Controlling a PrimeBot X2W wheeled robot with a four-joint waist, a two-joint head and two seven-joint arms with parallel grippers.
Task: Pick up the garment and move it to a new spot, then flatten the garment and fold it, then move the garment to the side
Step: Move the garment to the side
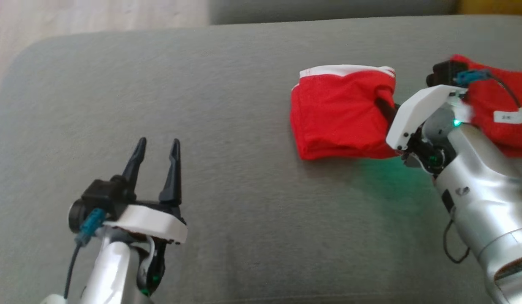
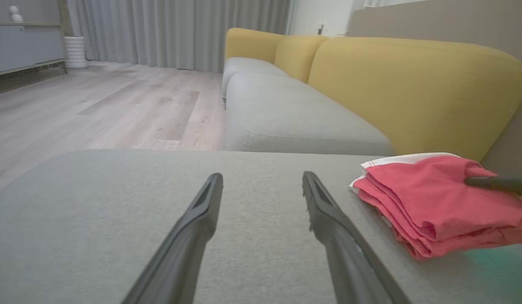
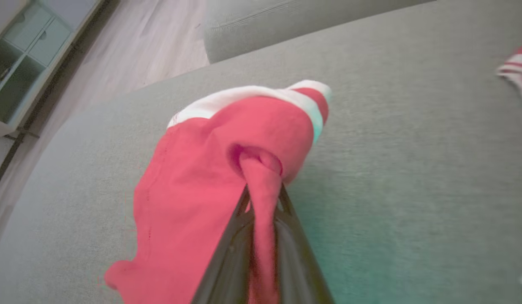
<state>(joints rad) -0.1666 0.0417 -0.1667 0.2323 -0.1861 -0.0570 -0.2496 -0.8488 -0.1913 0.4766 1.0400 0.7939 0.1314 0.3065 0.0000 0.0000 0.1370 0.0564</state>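
The garment (image 1: 337, 114) is a folded red piece with a white band along its far edge, lying on the grey cushion (image 1: 227, 76) right of centre. My right gripper (image 1: 385, 103) comes in from the right and is shut on a pinch of the garment's right edge. The right wrist view shows red fabric (image 3: 193, 181) bunched between the closed fingers of that gripper (image 3: 263, 194). My left gripper (image 1: 157, 145) stands open over bare cushion at the lower left, well apart from the garment. In the left wrist view the garment (image 2: 434, 202) lies to the right of my left gripper (image 2: 263, 179).
A second red cloth (image 1: 497, 105) with a white label lies at the far right, behind my right wrist. The cushion's rounded corner and wooden floor (image 1: 75, 17) are at the upper left. A yellow backrest (image 2: 413, 84) runs behind the seat.
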